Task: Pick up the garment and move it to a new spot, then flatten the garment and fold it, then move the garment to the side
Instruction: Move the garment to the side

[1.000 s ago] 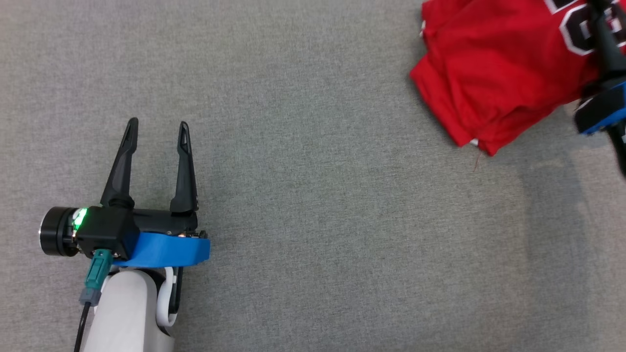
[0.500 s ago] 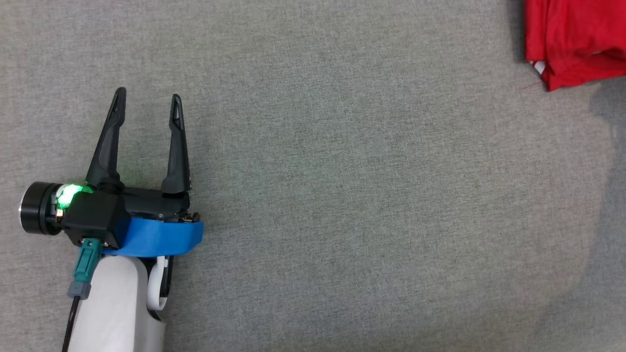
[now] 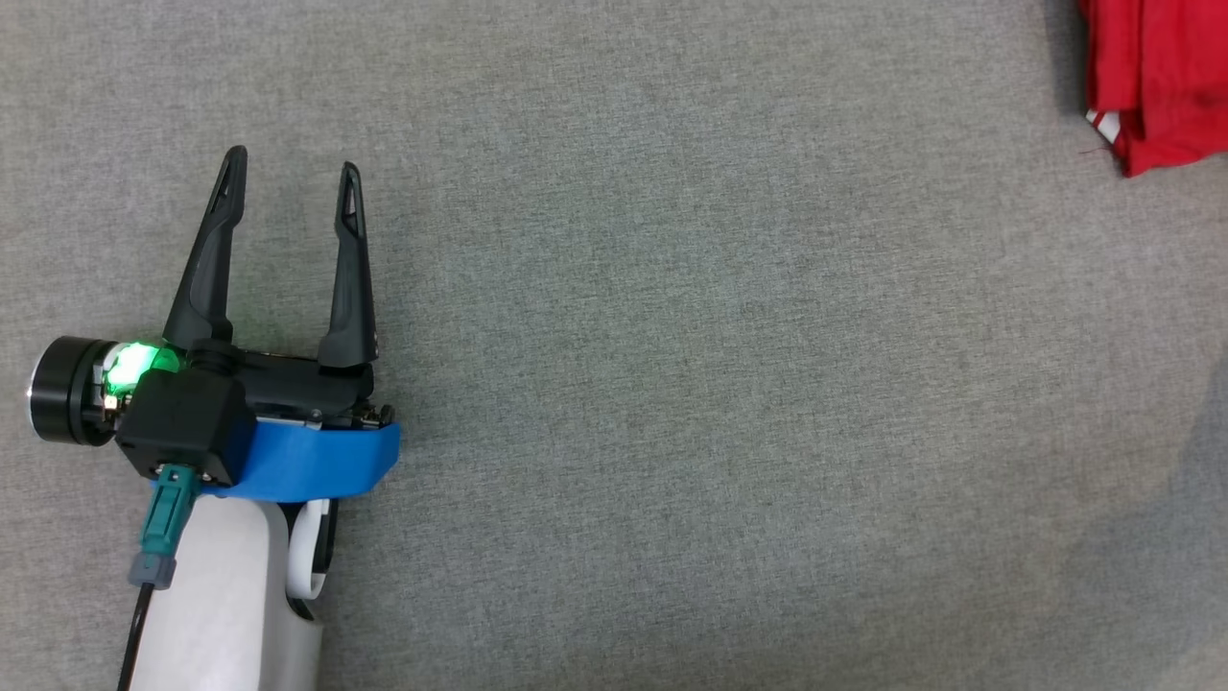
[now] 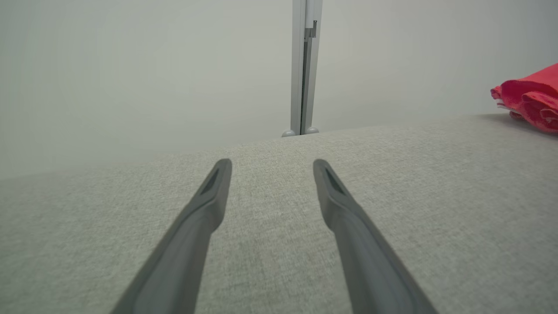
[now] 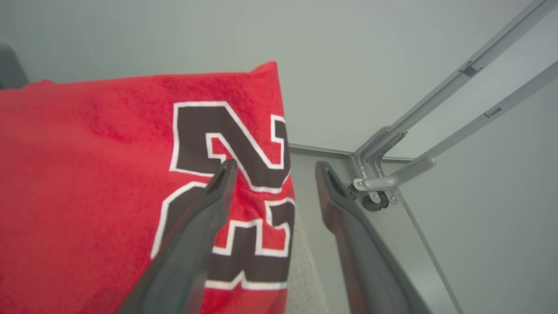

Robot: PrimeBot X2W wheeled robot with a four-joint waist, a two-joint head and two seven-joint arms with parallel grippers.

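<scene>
as right gripper (image 5: pixel 274 163) gapes, garment (image 5: pixel 87 196) seemingly under one finger

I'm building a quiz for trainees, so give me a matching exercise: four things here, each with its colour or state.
Things:
1. left end effector
2. garment
3. number print
4. table cover

Colour or state:
A. red
B. grey
C. dark with white edging
D. open, holding nothing

Pairs: 1-D, 2-A, 3-C, 4-B
</scene>
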